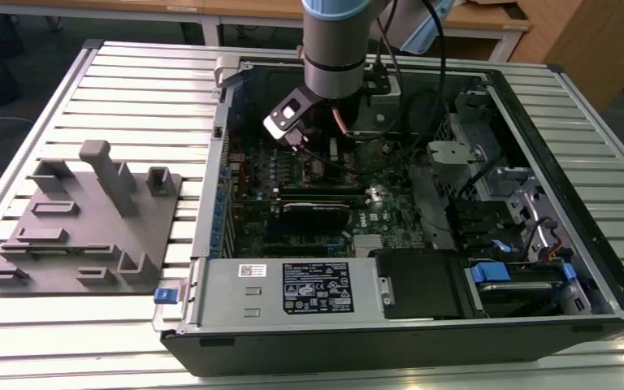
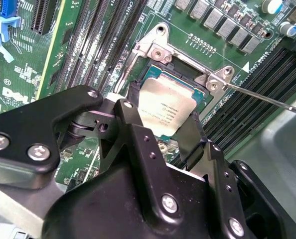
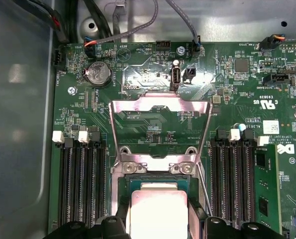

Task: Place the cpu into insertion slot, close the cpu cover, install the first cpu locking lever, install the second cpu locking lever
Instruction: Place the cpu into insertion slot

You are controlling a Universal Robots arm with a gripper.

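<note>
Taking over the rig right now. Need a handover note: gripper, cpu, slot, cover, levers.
The gripper is shut on the small flat square silver-topped cpu.
The cpu is at the square dark insertion slot. I cannot tell whether it is fully seated.
The thin silvery square-windowed cpu cover is swung open, away from the slot.
A thin metal lever rod sticks out beside the socket, unlatched.
Done: the cpu has been brought to the slot.
Not done: releasing the cpu, closing the cover, installing both locking levers.
</note>
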